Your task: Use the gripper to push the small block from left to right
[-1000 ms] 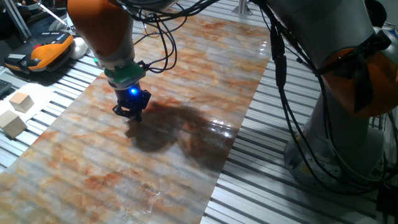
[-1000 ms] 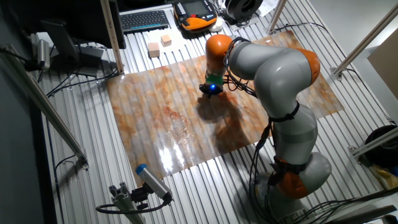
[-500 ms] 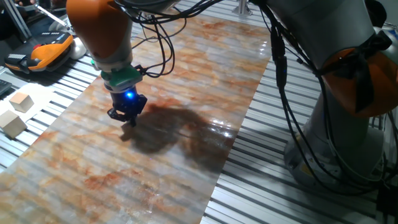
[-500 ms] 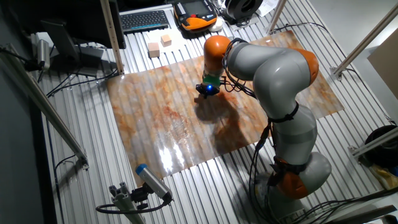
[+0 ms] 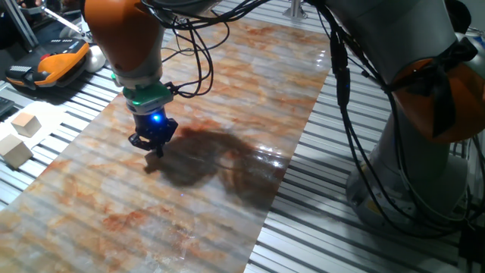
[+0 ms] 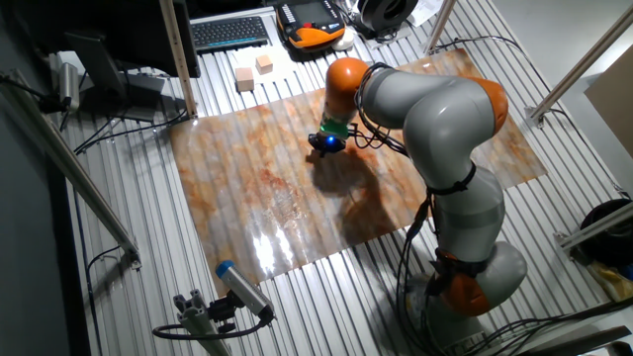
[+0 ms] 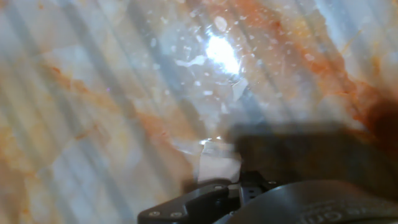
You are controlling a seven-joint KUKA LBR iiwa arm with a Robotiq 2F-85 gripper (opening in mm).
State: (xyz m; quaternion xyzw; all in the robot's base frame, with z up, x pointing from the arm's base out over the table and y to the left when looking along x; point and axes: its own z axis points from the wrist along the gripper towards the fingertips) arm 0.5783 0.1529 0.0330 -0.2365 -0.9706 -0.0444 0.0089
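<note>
My gripper (image 5: 154, 146) is a black narrow claw with a blue light and a green ring above it. It stands low over the left part of the marbled mat (image 5: 242, 83), its fingers drawn together to a tip. It also shows in the other fixed view (image 6: 320, 146). In the hand view a tiny pale cube, the small block (image 7: 218, 163), lies on the mat right at the dark fingers (image 7: 205, 202). I cannot make the small block out in either fixed view; the gripper hides it.
Two larger pale wooden blocks (image 5: 25, 123) (image 5: 15, 150) lie off the mat at the left, also in the other fixed view (image 6: 244, 78) (image 6: 264, 63). An orange-black device (image 5: 59, 61) and a keyboard (image 6: 229, 33) lie beyond. The robot base (image 5: 424, 159) stands at the right.
The gripper has moved a little to the left across the mat, staying low; most of that move came in the first half second.
</note>
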